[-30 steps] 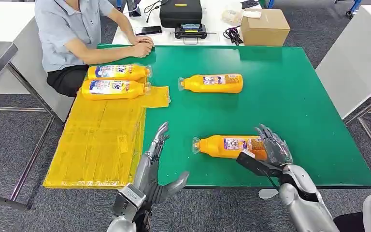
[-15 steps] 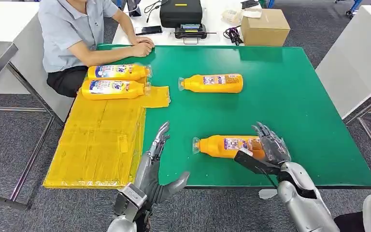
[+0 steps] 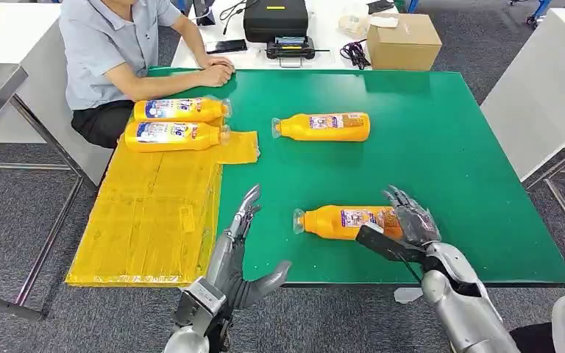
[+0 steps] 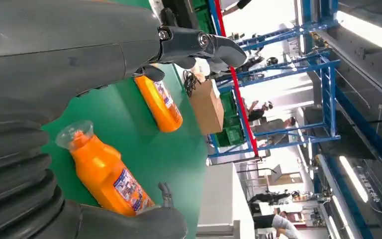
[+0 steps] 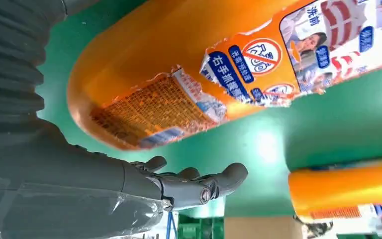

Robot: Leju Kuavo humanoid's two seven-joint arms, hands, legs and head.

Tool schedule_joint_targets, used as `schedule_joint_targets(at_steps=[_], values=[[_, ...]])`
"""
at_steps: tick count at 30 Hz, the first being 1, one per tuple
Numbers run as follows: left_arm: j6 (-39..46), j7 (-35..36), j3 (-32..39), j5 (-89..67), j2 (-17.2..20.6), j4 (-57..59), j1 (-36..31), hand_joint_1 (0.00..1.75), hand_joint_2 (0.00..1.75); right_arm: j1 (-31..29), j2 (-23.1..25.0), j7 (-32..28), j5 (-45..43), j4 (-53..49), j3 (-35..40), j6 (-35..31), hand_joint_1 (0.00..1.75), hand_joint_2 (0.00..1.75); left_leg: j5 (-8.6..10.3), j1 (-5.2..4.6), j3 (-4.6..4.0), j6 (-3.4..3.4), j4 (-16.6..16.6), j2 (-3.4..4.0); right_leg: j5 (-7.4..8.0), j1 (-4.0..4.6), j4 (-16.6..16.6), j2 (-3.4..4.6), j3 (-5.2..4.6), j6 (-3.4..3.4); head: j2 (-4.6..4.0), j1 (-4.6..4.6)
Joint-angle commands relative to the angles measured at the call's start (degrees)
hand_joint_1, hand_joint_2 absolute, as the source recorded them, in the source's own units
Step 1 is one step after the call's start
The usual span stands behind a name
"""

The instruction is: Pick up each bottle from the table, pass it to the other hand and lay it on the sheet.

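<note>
Grey-fingered right hand [image 3: 410, 220] sits at the base end of the near bottle [image 3: 342, 222], fingers spread around the bottle's bottom, thumb low on the near side; the right wrist view shows the bottle's orange body and torn label just above the fingers, with green table [image 3: 441, 140] visible between them, so the fingers are apart and nothing is held as yet; whether any fingertip touches the plastic I cannot tell.

Left hand [image 3: 239, 246] hangs at the table's near edge, fingers straight and apart, thumb out to the side, empty, between the yellow sheet [image 3: 147, 213] and the near bottle's cap.

Step in hand, by my reading: the grasp on the third bottle; the next move calls for the right fingers to close round the bottle's base, then a lift clear of the table and a carry toward the waiting left hand for the pass.

Outward: far bottle [image 3: 322, 126] lies on its side well up the table, untouched; two laid bottles [image 3: 173, 123] rest side by side at the sheet's far end; a seated person [image 3: 114, 51] rests hands on the far corner of the table.

Views compared: the head view gives the layout and both hands; the right wrist view gives the gap between fingers and bottle, hidden from above; the left wrist view shows the near bottle's clear cap [image 4: 74, 133] and the far bottle beyond the open left hand.
</note>
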Motion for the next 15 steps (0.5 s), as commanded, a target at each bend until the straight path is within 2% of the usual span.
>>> schedule_joint_targets(at_steps=[1,4,5,6,10,13,15], values=[[-0.2,0.4,-2.0,0.6,0.6,5.0,-3.0,0.0,1.75,-5.9,0.0,-0.1,-1.4,10.9,4.9,2.2,0.0,1.75,-0.1,0.07,0.26,-0.13,0.0,0.17,-0.03,0.09,-0.1,0.14,0.23,-0.16,0.0,0.0],[-0.3,0.4,-2.3,0.9,0.6,5.4,-3.4,0.0,1.75,-6.7,-0.6,-0.2,-1.9,12.8,6.4,3.1,0.0,1.75,-0.06,0.05,0.19,-0.1,0.0,0.14,-0.01,0.06,-0.1,0.11,0.17,-0.12,0.0,0.0],[-0.6,0.4,-2.9,1.4,0.4,6.5,-4.1,0.0,1.75,-8.5,-2.8,0.6,-4.1,15.9,9.4,6.6,1.68,1.75,-0.06,0.06,0.18,-0.1,0.0,0.13,-0.02,0.07,-0.1,0.1,0.17,-0.11,0.0,0.0],[-0.8,0.4,-3.2,1.5,0.4,6.6,-4.4,0.0,1.75,-9.2,-3.5,0.3,-4.6,15.7,10.8,7.6,1.75,1.75,-0.14,0.12,0.32,-0.16,0.0,0.19,-0.06,0.13,-0.1,0.15,0.31,-0.18,0.0,0.0],[-0.9,0.4,-3.3,1.5,0.4,6.6,-4.4,0.0,1.75,-9.0,-4.1,-0.3,-6.1,15.3,11.0,8.5,1.75,1.75,-0.04,0.06,0.34,-0.11,0.0,0.06,0.0,0.07,-0.1,0.01,0.34,-0.1,0.0,0.0],[-1.6,0.0,-3.7,2.4,0.2,7.5,-5.0,0.0,1.75,-8.2,-6.0,-3.3,-12.8,14.2,10.2,14.0,1.75,1.75,-0.04,0.08,0.45,-0.09,0.0,0.01,-0.01,0.09,-0.1,-0.04,0.45,-0.09,0.0,0.0],[-1.7,-0.1,-3.8,2.7,0.2,7.7,-5.2,0.0,1.75,-8.5,-7.0,-3.1,-12.4,14.1,11.3,12.7,1.75,1.75,-0.04,0.09,0.44,-0.09,0.0,-0.07,-0.03,0.1,-0.1,-0.11,0.47,-0.08,0.0,0.0]])
